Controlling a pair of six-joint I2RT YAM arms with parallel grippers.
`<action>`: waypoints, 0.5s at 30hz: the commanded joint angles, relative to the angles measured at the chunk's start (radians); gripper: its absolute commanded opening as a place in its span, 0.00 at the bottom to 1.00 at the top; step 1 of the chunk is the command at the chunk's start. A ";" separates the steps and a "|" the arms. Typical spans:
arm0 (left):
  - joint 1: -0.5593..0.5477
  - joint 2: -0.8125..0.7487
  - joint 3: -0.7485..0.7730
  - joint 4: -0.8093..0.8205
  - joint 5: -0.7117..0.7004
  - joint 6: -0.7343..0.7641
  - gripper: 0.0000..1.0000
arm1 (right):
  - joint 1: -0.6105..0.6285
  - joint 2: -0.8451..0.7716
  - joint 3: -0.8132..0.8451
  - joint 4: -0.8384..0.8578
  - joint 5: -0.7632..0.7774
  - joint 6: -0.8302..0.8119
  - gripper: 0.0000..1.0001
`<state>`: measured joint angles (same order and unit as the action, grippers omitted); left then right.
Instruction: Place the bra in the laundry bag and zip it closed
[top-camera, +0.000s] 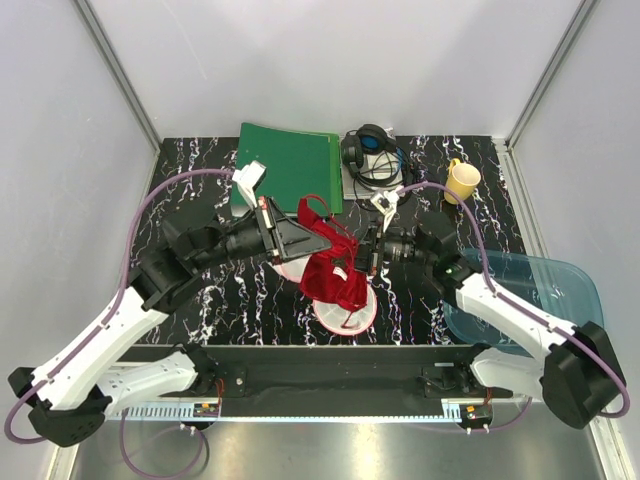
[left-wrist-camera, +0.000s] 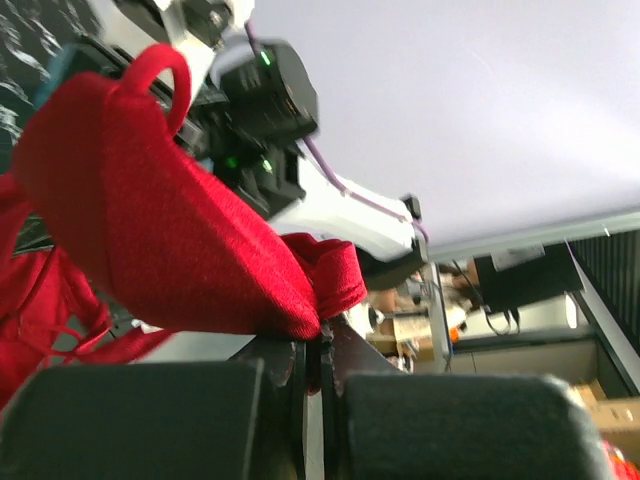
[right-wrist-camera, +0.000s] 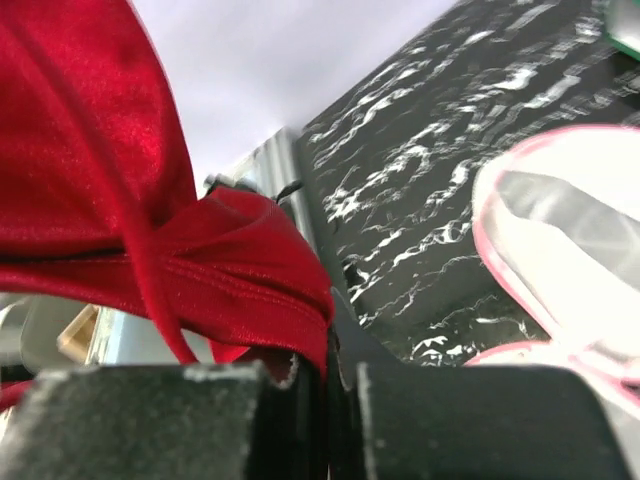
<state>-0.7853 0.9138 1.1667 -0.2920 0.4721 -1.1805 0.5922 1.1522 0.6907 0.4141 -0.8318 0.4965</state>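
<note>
The red bra (top-camera: 333, 272) hangs stretched between both grippers above the middle of the table. My left gripper (top-camera: 303, 240) is shut on its left end, and in the left wrist view red fabric (left-wrist-camera: 150, 230) is pinched between the closed jaws (left-wrist-camera: 320, 350). My right gripper (top-camera: 360, 258) is shut on the bra's right side; the right wrist view shows the folded edge (right-wrist-camera: 240, 270) clamped in the jaws (right-wrist-camera: 330, 370). The white mesh laundry bag (top-camera: 350, 316) with pink trim lies on the table under the bra, partly hidden by it, and appears at the right of the right wrist view (right-wrist-camera: 570, 230).
A green folder (top-camera: 290, 165) lies at the back with a white object (top-camera: 250, 180) beside it. Black headphones (top-camera: 370, 150) and a yellow mug (top-camera: 462, 180) stand at the back right. A translucent blue tray (top-camera: 545, 290) sits at the right edge.
</note>
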 joint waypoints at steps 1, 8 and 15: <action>0.003 0.014 0.007 0.066 -0.122 0.016 0.00 | 0.006 -0.103 -0.043 -0.062 0.290 0.148 0.01; -0.022 0.167 -0.189 0.497 -0.213 -0.036 0.00 | 0.004 -0.232 -0.111 -0.331 0.823 0.544 0.00; -0.039 0.391 -0.242 0.761 -0.217 -0.025 0.00 | -0.055 -0.191 -0.143 -0.442 1.025 0.697 0.00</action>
<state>-0.8211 1.2472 0.9386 0.1959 0.2962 -1.2171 0.5861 0.9424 0.5671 0.0494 -0.0051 1.0454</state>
